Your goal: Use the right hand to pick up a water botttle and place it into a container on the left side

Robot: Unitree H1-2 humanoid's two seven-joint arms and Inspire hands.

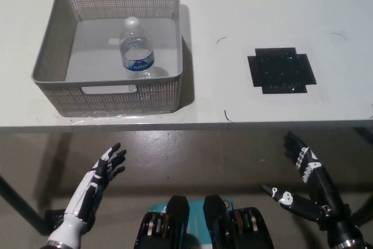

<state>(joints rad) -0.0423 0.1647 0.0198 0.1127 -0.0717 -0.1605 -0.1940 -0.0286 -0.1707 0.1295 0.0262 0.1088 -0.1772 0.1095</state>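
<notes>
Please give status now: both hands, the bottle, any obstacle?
Left robot hand open, low, below table edge. Right robot hand open, empty, low at right. Water bottle upright inside grey basket. No obstacle seen.

You see a clear, glossy plastic water bottle [136,49] with a blue paper-like label; the grey basket [108,95] looks like matt perforated plastic; the white table [233,10] is smooth, matt; the black mat [281,70] looks dull, textured.
</notes>
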